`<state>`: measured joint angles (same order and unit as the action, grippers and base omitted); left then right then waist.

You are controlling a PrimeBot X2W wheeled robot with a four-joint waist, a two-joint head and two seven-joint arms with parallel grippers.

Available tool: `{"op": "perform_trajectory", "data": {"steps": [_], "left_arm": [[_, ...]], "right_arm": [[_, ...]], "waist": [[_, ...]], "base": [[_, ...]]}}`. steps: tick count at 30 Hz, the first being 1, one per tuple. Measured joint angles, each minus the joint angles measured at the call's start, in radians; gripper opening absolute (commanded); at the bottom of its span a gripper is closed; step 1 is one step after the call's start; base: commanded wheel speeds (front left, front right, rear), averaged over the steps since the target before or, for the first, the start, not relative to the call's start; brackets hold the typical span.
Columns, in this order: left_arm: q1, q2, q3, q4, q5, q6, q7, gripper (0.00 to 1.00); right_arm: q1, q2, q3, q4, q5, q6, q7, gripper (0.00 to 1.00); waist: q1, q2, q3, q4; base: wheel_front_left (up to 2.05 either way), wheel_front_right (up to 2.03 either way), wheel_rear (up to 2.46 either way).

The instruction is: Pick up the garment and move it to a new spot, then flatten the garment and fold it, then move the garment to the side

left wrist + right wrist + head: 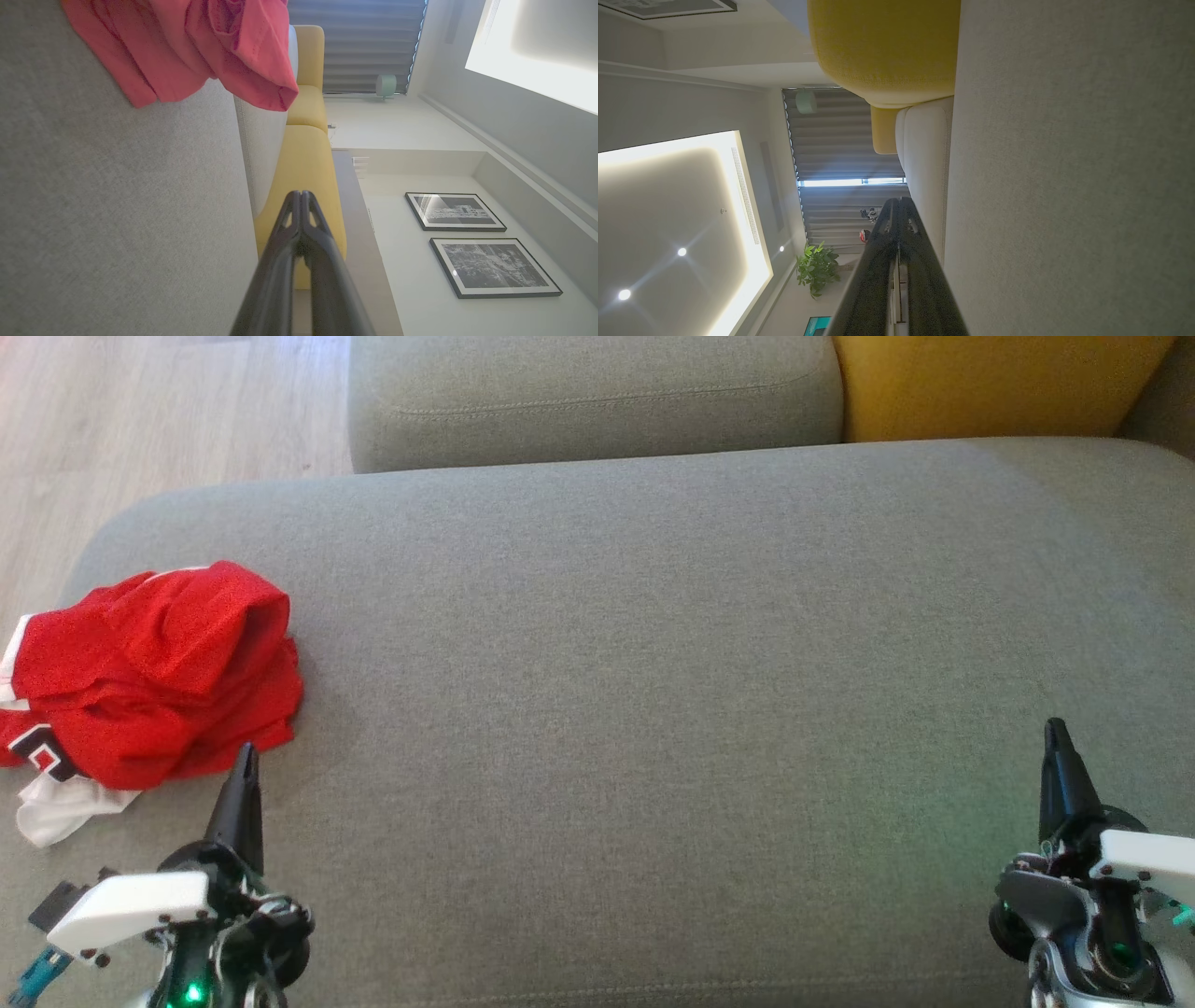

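At the left end of the cushion (653,663), the red garment (154,677) lies crumpled, a white edge trailing toward the cushion's front. Left pincer (246,754) sits at the cushion's front left, fingers pressed together, empty; right pincer (1056,728), likewise closed, at its front right. Judgement: pickup not begun. Open the left pincer first, take a thick upper fold, lift clear.

Pretty much the same build is seen on both sides: the left gripper (245,758) and right gripper (1056,730) are each fitted with long, tapered black fingers (235,817). The wrists are capped with white covers (131,903) dotted with dark screws (165,917). A green light (191,992) is lit inside the left one, and a teal connector (33,976) is tucked beside it.
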<state>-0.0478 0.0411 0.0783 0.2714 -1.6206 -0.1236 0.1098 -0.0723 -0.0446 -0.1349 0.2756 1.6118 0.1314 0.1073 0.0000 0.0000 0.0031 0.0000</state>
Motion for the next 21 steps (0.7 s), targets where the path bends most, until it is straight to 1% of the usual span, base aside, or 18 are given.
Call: {"op": "perform_trajectory", "data": {"steps": [17, 18, 21], "left_arm": [[0.000, 0.000, 0.000, 0.000, 0.000, 0.000, 0.000, 0.00], [0.000, 0.000, 0.000, 0.000, 0.000, 0.000, 0.000, 1.00], [0.013, -0.004, -0.002, 0.032, -0.001, 0.001, 0.000, 1.00]], "right_arm": [[0.000, 0.000, 0.000, 0.000, 0.000, 0.000, 0.000, 0.00], [0.000, 0.000, 0.000, 0.000, 0.000, 0.000, 0.000, 1.00], [0.008, 0.002, 0.001, 0.033, 0.000, 0.000, 0.000, 1.00]], "waist": [[0.0000, 0.0000, 0.000, 0.000], [0.0000, 0.0000, 0.000, 0.000], [0.0000, 0.0000, 0.000, 0.000]], "base": [[0.00, 0.00, 0.00], [0.00, 0.00, 0.00], [0.00, 0.00, 0.00]]}}
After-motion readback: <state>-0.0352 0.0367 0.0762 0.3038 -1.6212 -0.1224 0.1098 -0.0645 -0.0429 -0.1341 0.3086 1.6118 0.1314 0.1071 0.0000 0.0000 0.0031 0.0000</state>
